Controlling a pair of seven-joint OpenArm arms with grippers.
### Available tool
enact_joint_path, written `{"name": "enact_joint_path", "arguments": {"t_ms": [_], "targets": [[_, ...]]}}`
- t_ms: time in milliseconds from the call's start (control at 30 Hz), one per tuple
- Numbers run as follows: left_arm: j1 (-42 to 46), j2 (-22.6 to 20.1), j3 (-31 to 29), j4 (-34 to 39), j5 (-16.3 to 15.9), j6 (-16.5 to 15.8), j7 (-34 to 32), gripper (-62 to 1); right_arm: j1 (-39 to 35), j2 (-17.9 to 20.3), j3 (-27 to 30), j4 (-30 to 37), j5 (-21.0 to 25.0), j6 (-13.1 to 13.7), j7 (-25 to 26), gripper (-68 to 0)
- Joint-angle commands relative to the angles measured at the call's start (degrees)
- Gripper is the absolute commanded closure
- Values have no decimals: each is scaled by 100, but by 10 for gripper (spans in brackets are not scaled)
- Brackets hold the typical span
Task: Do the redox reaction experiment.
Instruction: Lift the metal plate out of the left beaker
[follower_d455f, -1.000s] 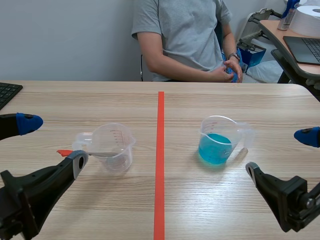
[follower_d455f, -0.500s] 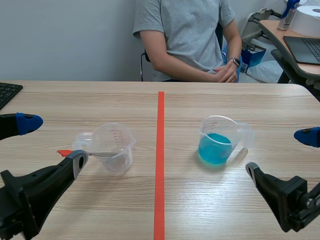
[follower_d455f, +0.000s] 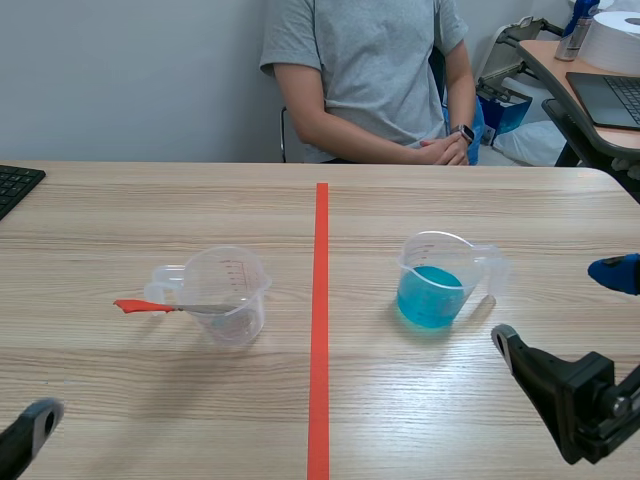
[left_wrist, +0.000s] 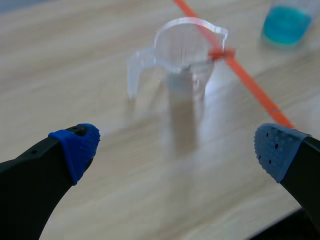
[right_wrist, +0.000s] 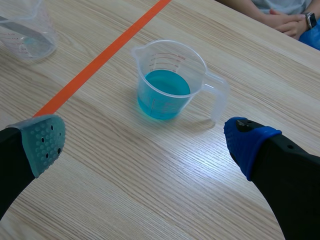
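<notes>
A clear measuring cup (follower_d455f: 228, 292) stands left of the orange tape line, with a metal spoon in it whose red handle (follower_d455f: 138, 306) sticks out to the left. A second cup (follower_d455f: 437, 281), holding blue liquid, stands right of the line. My left gripper (left_wrist: 175, 145) is open, and the clear cup (left_wrist: 185, 55) is ahead of it, out of reach; in the scene view only one fingertip (follower_d455f: 33, 424) shows low at the left. My right gripper (right_wrist: 145, 135) is open just short of the blue cup (right_wrist: 167, 82), with nothing between its fingers.
A person (follower_d455f: 370, 70) sits across the table with hands together at its far edge. A keyboard corner (follower_d455f: 15, 185) lies at the far left. A side desk with a laptop (follower_d455f: 610, 95) stands at the back right. The tape line (follower_d455f: 320, 300) runs down the middle.
My left arm has pulled back and down, almost out of the scene view. The person's hands have shifted slightly. My right arm and both cups have not moved.
</notes>
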Motion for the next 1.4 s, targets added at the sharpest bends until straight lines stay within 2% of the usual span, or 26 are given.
{"name": "enact_joint_path", "arguments": {"t_ms": [0, 200, 433, 733, 867, 1000, 1133, 1367], "targets": [[229, 85, -24, -81, -20, 42, -83, -623, 52, 17, 7, 96, 42, 7, 90, -679], [745, 463, -44, -710, -17, 131, -74, -623, 52, 17, 7, 96, 39, 7, 87, -679], [767, 800, 37, -1790, -35, 116, -76, -623, 52, 17, 7, 96, 9, 7, 85, -679], [-367, 800, 789, -3423, -17, 120, -74, -623, 70, 22, 7, 96, -138, 9, 109, -679], [-905, 800, 1073, -3926, -17, 120, -74, -623, 68, 33, 7, 96, -155, 11, 109, -679], [-1281, 800, 1193, -4218, -17, 120, -76, -623, 70, 33, 7, 96, -155, 33, 164, -679], [-1451, 800, 1207, -4350, -20, 122, -76, -623, 101, 33, 7, 96, -170, 199, 273, -679], [-1462, 802, 1207, -4360, -20, 122, -76, -623, 341, 33, 4, 96, -468, 468, 376, -679]]}}
